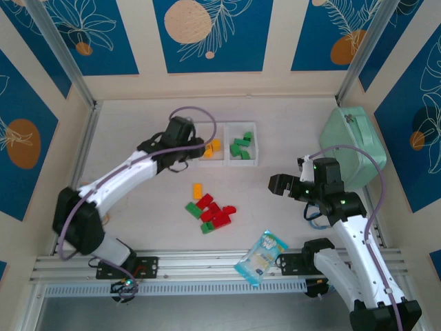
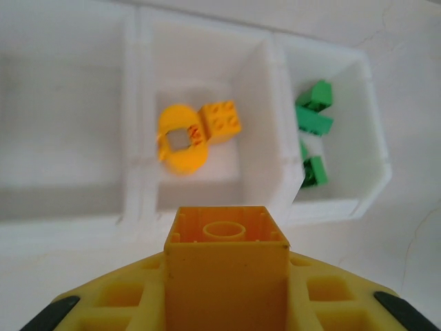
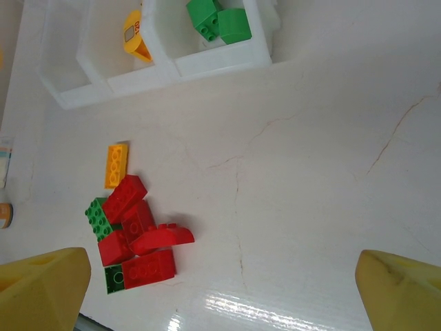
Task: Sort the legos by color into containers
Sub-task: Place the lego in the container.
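Above the table (image 1: 289,117), top external view: the left jaws hang at the left end of the containers (image 1: 241,164). Orange pieces lie in the bin beside them and green ones in the end bin. The unsorted legos (image 1: 211,211) sit in a loose cluster mid-table, mostly red with some green. A lone orange brick (image 1: 198,191) lies just beyond the cluster. The right jaws hover well right of the cluster, clear of everything. A snack packet (image 1: 260,256) lies at the near edge and a mint-green case (image 1: 351,141) stands far right.

Left wrist view: the left jaws are pinching a yellow-orange brick (image 2: 226,241), closed in on its sides. Ahead, the middle bin (image 2: 262,124) holds two yellow-orange pieces and the right-hand bin holds green ones. The held brick looks short of the middle bin's near wall.

Right wrist view: the right jaws are spread wide with nothing between them. The cluster of legos lies ahead and to the left, and the containers are further off.

Step in hand, as I judge it: delivering a yellow-orange brick. The next move calls for carrying it forward over the near wall, centring it on the middle bin, and only then parting the jaws. Release too early and the brick lands on the table or the rim.
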### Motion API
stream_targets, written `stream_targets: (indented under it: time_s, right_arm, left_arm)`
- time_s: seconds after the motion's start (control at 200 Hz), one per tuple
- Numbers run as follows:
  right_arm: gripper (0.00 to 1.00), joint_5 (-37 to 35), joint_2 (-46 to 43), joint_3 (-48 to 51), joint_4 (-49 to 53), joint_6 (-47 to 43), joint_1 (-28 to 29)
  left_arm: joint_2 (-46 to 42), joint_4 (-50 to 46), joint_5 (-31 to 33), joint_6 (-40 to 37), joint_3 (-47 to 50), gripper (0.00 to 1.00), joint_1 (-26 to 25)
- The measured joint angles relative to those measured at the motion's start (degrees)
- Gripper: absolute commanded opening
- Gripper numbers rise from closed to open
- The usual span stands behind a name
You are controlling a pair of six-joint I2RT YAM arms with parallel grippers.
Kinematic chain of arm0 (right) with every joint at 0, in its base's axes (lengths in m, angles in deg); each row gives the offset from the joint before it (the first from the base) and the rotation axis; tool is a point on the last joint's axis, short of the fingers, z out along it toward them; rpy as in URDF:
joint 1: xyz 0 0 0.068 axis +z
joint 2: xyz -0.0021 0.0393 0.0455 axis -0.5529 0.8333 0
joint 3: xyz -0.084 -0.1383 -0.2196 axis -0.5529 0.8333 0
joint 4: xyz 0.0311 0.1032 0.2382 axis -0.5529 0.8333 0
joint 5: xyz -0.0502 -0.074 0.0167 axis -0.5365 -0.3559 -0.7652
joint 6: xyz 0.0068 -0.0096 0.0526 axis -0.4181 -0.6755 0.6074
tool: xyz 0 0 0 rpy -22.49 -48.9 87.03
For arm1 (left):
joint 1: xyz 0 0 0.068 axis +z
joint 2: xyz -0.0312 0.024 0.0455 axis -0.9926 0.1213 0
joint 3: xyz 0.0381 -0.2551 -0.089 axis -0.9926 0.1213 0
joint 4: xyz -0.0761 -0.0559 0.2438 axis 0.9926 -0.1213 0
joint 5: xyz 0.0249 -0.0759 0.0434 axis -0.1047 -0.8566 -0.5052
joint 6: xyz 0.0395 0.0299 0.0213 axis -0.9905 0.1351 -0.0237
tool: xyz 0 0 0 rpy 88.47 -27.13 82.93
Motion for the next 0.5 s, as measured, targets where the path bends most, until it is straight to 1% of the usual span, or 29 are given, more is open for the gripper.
stream_targets:
  time_s: [0.23,0.38,0.465,0.5]
  right_arm:
    - [0.99,-0.02,-0.94,0.0,-0.13,-0.02,0.17]
    - [0.99,-0.02,-1.11,0.02,-0.11,-0.02,0.42]
    - [0.99,-0.02,-1.11,0.02,-0.11,-0.02,0.42]
    - [0.99,-0.02,-1.11,0.02,-0.13,-0.02,0.44]
  left_arm:
    - [17.73,1.66,-4.74,0.26,-11.93,0.23,0.26]
    - [23.45,1.95,-7.37,1.18,-14.64,0.24,0.57]
    - [24.65,1.86,-7.96,1.36,-15.06,0.3,0.87]
    - [24.68,1.73,-8.09,1.36,-15.08,0.37,1.05]
